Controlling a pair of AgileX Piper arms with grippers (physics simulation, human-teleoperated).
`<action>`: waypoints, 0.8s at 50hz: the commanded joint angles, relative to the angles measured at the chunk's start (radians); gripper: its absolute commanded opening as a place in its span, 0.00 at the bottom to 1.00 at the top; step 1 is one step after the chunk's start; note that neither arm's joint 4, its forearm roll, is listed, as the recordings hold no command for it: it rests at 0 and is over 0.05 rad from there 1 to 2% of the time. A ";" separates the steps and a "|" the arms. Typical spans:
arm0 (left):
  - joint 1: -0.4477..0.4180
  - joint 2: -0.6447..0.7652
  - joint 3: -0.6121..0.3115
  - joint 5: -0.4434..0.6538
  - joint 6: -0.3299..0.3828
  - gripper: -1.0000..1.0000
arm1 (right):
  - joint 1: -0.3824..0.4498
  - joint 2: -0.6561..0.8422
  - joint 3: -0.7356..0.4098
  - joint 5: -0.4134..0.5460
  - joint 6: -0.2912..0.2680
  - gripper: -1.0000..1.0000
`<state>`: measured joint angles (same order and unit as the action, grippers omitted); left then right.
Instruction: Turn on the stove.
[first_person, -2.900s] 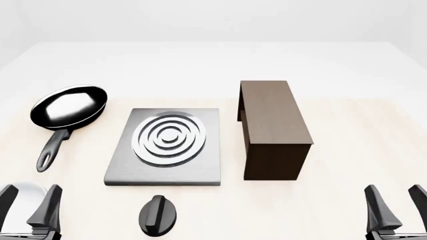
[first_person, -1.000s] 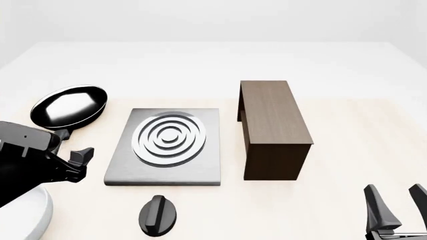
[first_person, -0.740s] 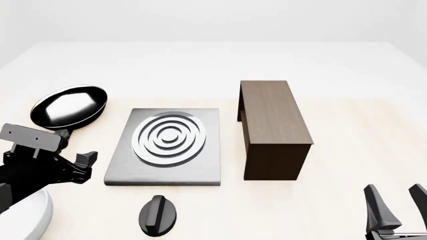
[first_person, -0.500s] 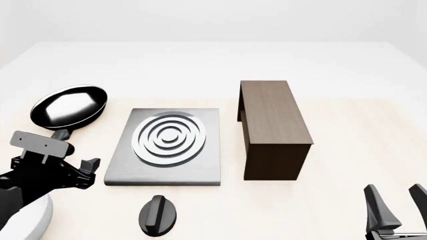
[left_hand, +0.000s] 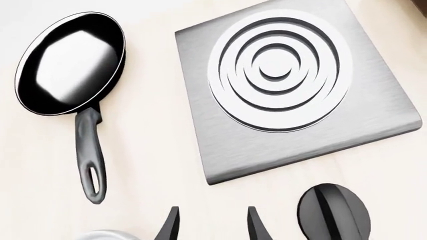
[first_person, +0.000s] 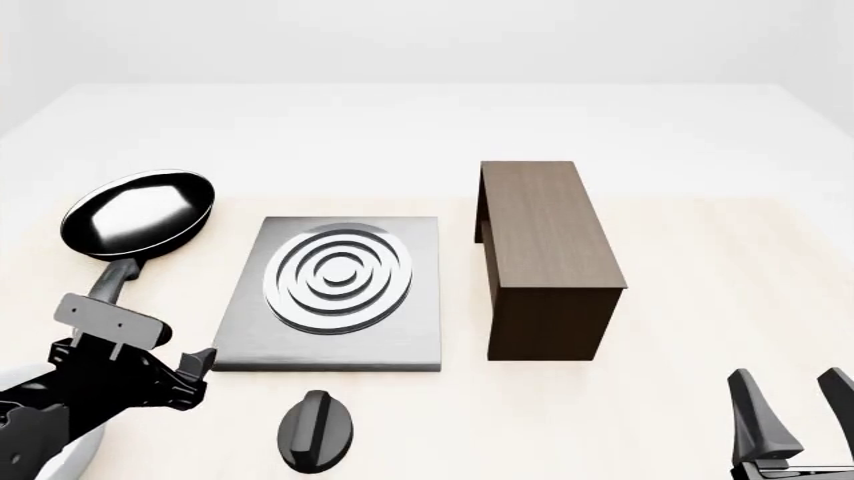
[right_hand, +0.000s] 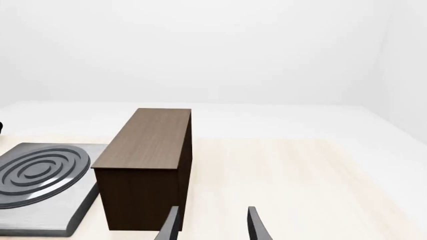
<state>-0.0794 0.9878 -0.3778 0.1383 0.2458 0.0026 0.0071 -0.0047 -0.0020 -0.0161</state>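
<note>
1. Now, in the front view, the left end effector (first_person: 198, 362) sits at the lower left of the frame, low over the tabletop (first_person: 694, 280), its tip just off the near left corner of the stove plate (first_person: 334, 295).
2. Compared with the pictures from moments earlier, the left arm has swung in from the bottom left corner and travelled down and to the right, away from the frying pan (first_person: 134, 225) and toward the knob (first_person: 316, 430).
3. From the left wrist view, the left end effector (left_hand: 212, 225) is released: two dark fingers stand apart with bare tabletop between them, grasping nothing.
4. That same view shows the knob (left_hand: 333, 212) at the lower right of the frame, beside the fingers but not between them, its raised ridge running roughly upright in the picture.
5. The stove plate (left_hand: 293, 85), grey with silver rings, fills the upper right of that view; the knob lies on the tabletop just off its near edge.
6. The right end effector (first_person: 790, 425) rests at the lower right corner of the front view, unmoved across the pictures, fingers apart and empty, with the brown wooden block (first_person: 547, 255) between it and the stove.
7. As I read it, the approach is under way but the knob is untouched, so the stove is not yet on; the left arm needs to shift farther right to straddle the ridge before gripping and twisting.
</note>
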 joint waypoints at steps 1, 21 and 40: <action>-0.023 0.016 0.043 -0.040 0.008 1.00 | 0.000 0.000 0.000 0.000 0.000 1.00; -0.066 0.073 0.110 -0.122 0.011 1.00 | 0.000 0.000 0.000 0.000 0.000 1.00; -0.119 0.124 0.135 -0.173 -0.006 1.00 | 0.000 0.000 0.000 0.000 0.000 1.00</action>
<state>-0.1715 1.0821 -0.2584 -0.0022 0.2451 0.0026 0.0071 -0.0047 -0.0020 -0.0161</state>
